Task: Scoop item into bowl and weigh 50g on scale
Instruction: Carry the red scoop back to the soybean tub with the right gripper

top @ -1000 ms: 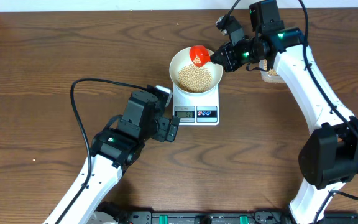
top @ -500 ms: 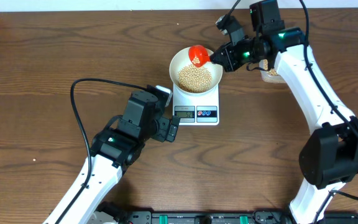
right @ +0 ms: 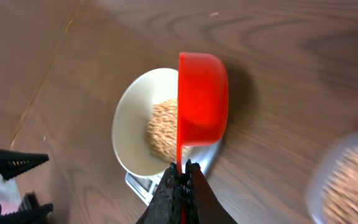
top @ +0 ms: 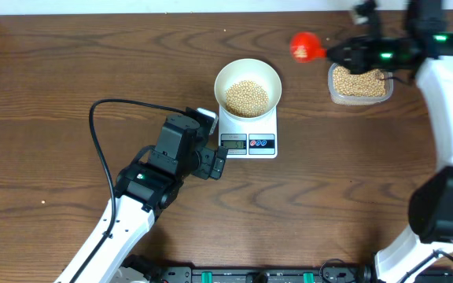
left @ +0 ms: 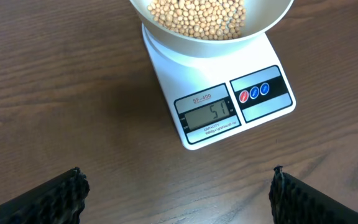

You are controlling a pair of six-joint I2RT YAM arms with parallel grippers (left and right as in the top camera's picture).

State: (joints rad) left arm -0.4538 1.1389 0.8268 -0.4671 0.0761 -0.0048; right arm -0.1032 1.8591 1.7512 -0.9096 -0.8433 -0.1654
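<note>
The white bowl (top: 247, 81) stands on the white scale (top: 248, 134) and holds a heap of tan beans (top: 246, 96). The scale's display (left: 214, 112) reads 51. My right gripper (top: 338, 52) is shut on the handle of a red scoop (top: 303, 46), held in the air between the bowl and the clear tub of beans (top: 359, 83). In the right wrist view the scoop (right: 201, 99) is tilted on its side to the right of the bowl (right: 132, 129). My left gripper (left: 178, 186) is open and empty, just left of the scale.
The clear tub of beans sits at the back right, under the right arm. A black cable (top: 104, 141) loops over the table left of the left arm. Bare wooden table lies all around.
My right gripper has swung the red scoop away from the bowl's rim to the right, toward the clear tub. The left arm has not moved.
</note>
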